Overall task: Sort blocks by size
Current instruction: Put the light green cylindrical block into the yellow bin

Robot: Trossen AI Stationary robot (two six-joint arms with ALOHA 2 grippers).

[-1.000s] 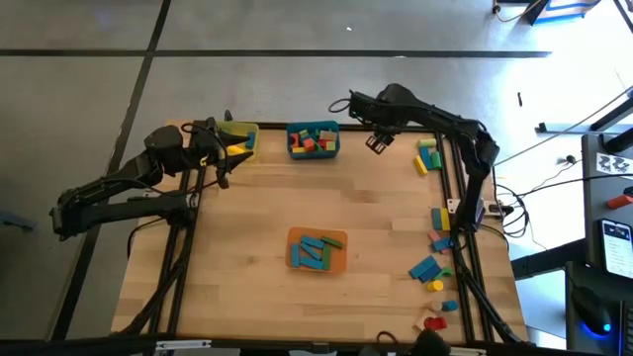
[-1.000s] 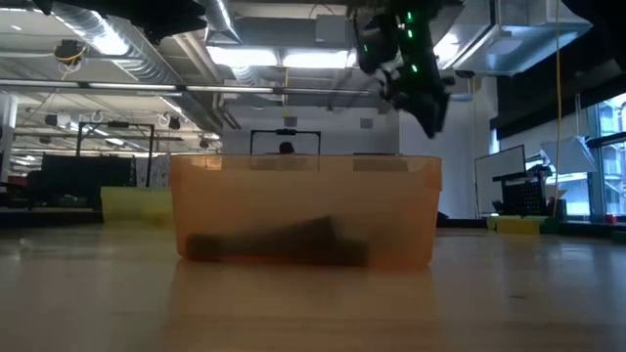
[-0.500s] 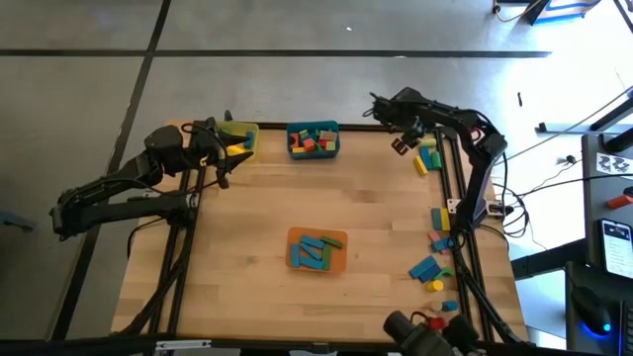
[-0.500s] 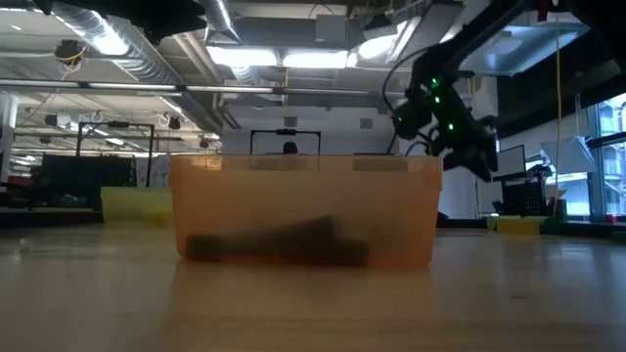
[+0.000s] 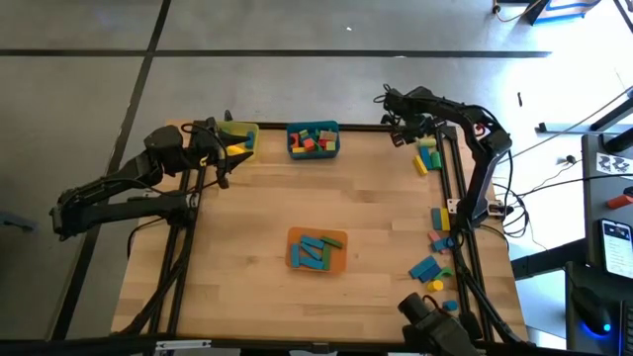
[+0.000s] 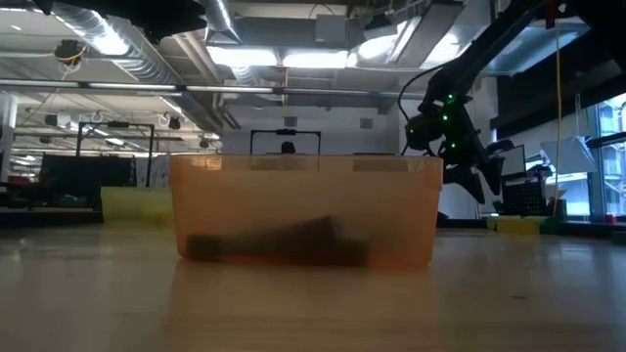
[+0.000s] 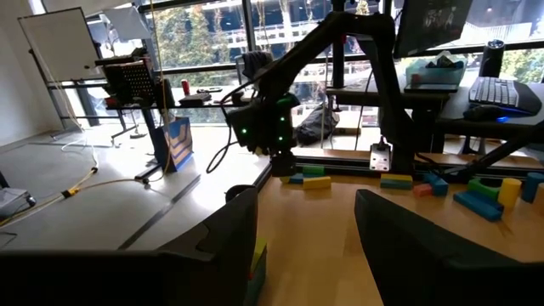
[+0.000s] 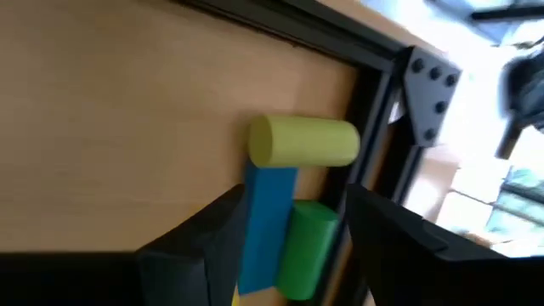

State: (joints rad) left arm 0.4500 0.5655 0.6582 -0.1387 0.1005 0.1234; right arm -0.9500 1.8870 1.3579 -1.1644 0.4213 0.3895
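Observation:
Three blocks lie together on the table near its far right corner: a yellow cylinder (image 8: 303, 141), a blue bar (image 8: 265, 225) and a green cylinder (image 8: 304, 246); the group (image 5: 426, 155) also shows in the high view. My right gripper (image 8: 289, 255) hangs open just above them, tilted down, touching nothing; in the high view my right gripper (image 5: 406, 136) is just left of the group. More blocks (image 5: 436, 255) are strewn along the right edge. My left gripper (image 7: 306, 246) stands open and level, up beside the yellow bin (image 5: 239, 138).
A teal bin (image 5: 314, 139) with mixed blocks stands at the far edge, and an orange bin (image 5: 317, 250) with blue blocks at the table's middle. A black frame rail (image 8: 365, 59) runs along the far right corner. A dark object (image 5: 435, 316) shows at the near right edge.
My right gripper has swung from beside the teal bin toward the table's right edge and come down over the block cluster at the far right corner, rolling and tipping downward as it went. Its fingers stay open. No block has moved.

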